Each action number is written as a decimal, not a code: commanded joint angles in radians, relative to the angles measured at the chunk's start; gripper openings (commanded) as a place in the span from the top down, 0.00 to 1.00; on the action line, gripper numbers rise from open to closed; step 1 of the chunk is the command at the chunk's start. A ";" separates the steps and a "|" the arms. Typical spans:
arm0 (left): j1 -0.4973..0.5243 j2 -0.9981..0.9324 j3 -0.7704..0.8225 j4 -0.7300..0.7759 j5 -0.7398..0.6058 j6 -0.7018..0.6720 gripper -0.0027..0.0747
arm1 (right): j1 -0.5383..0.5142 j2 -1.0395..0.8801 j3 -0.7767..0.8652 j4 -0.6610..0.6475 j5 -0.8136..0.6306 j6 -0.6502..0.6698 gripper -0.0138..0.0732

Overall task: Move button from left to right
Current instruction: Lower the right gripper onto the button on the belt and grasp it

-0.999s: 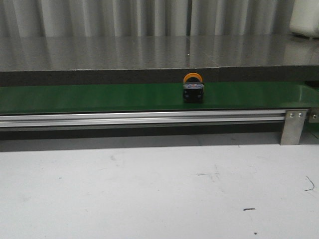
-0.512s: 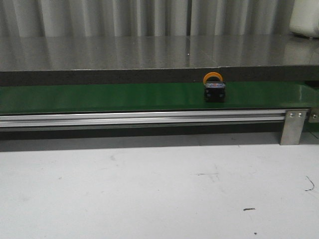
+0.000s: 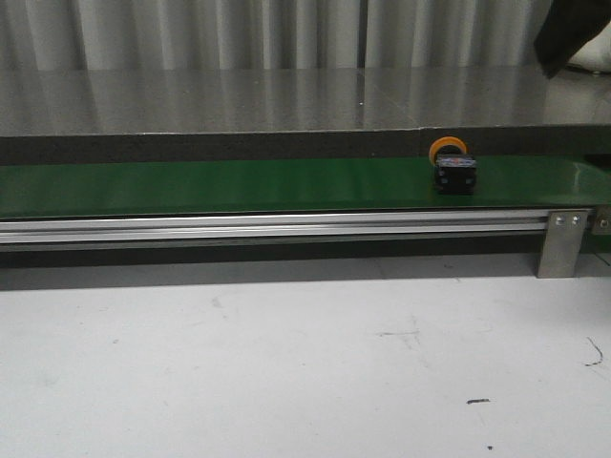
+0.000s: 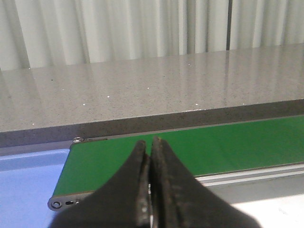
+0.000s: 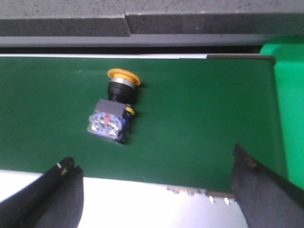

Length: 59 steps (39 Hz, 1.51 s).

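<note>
The button [image 3: 452,167], an orange-yellow cap on a black boxy body, lies on the green belt [image 3: 210,186] toward its right end. In the right wrist view the button [image 5: 114,111] lies on its side on the belt [image 5: 199,118], cap pointing away from the fingers. My right gripper [image 5: 152,164] is open and empty, hovering above the belt's near edge, the button beyond its left finger. A dark part of the right arm [image 3: 573,33] shows at the top right of the front view. My left gripper [image 4: 149,145] is shut and empty over the belt's left end [image 4: 213,147].
A grey stone counter [image 3: 286,100] runs behind the belt. An aluminium rail [image 3: 267,227] with a bracket [image 3: 561,243] fronts it. The white table [image 3: 286,363] lies in front. A bright green surface [image 5: 289,95] sits past the belt's right end.
The button has travelled to the right along the belt, from the middle toward the right end. A dark part of the right arm has come into the top right of the front view.
</note>
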 commanded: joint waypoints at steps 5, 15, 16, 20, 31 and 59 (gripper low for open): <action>-0.006 0.011 -0.027 -0.015 -0.082 -0.012 0.99 | 0.001 0.136 -0.169 0.079 -0.014 -0.001 0.10; -0.006 0.011 -0.027 -0.015 -0.082 -0.012 0.99 | 0.001 0.296 -0.268 0.095 -0.010 -0.001 0.10; -0.006 0.011 -0.027 -0.015 -0.082 -0.012 0.99 | 0.001 0.309 -0.273 0.095 -0.009 -0.001 0.10; -0.006 0.011 -0.027 -0.015 -0.082 -0.012 0.99 | 0.001 0.360 -0.290 0.095 -0.012 -0.001 0.10; -0.006 0.011 -0.027 -0.015 -0.082 -0.012 0.99 | -0.002 0.410 -0.298 0.095 -0.006 -0.001 0.24; -0.006 0.011 -0.027 -0.015 -0.082 -0.012 0.99 | -0.219 0.276 -0.308 -0.014 0.031 -0.001 0.60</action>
